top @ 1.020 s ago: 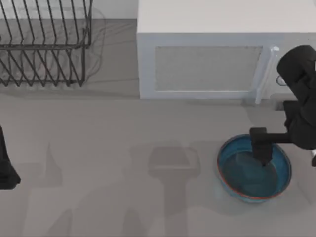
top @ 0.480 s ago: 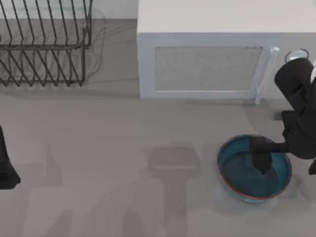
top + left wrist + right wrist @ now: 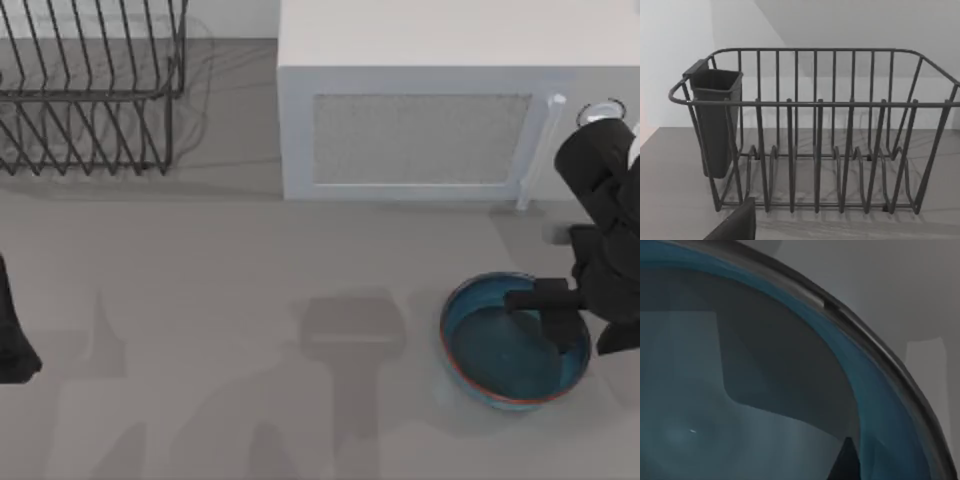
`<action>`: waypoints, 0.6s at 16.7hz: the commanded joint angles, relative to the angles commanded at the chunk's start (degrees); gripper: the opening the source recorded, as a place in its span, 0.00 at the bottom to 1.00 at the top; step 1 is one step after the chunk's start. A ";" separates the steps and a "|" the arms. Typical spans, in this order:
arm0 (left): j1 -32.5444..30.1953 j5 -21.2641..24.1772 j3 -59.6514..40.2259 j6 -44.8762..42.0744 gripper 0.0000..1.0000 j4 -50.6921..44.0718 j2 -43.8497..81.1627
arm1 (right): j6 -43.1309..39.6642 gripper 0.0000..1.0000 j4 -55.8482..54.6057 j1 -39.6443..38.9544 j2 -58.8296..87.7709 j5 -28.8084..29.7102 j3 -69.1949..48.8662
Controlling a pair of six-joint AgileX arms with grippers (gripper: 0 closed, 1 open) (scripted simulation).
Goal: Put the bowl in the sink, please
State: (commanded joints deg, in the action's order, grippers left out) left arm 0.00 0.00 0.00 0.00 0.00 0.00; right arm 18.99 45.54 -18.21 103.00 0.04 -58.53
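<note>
A plain grey desk (image 3: 220, 260) fills the top view, with a pale wall along the upper edge. A white microwave (image 3: 420, 110) stands at the upper middle and right, and a dark wire dish rack (image 3: 90, 90) sits in the upper left corner; the left wrist view looks straight at that rack (image 3: 815, 130), which carries a dark cutlery cup (image 3: 715, 120) hung on one end.

The bowl (image 3: 490, 360), glossy blue with a thin red-brown rim, rests on the desk in the lower right of the top view, in front of the microwave's right end. The right arm comes in from the right edge, its dark bulk beside the microwave's door handle, and bends down over the bowl's right side. The right hand (image 3: 560, 318) hangs within the bowl's outline near the right rim; I cannot tell how its fingers stand. The right wrist view looks closely at the bowl's blue inner wall and rim (image 3: 790, 365).

The left arm (image 3: 12, 330) sits parked at the left edge of the top view.
</note>
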 joint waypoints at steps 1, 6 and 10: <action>0.00 0.00 0.00 0.00 1.00 0.00 0.00 | 0.00 0.17 0.00 0.00 0.00 0.00 0.00; 0.00 0.00 0.00 0.00 1.00 0.00 0.00 | 0.00 0.00 0.00 0.00 0.00 0.00 0.00; 0.00 0.00 0.00 0.00 1.00 0.00 0.00 | 0.00 0.00 0.00 0.00 0.00 0.00 0.00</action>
State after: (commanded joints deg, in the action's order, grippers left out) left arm 0.00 0.00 0.00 0.00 0.00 0.00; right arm 18.99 45.54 -18.21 103.00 0.04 -58.53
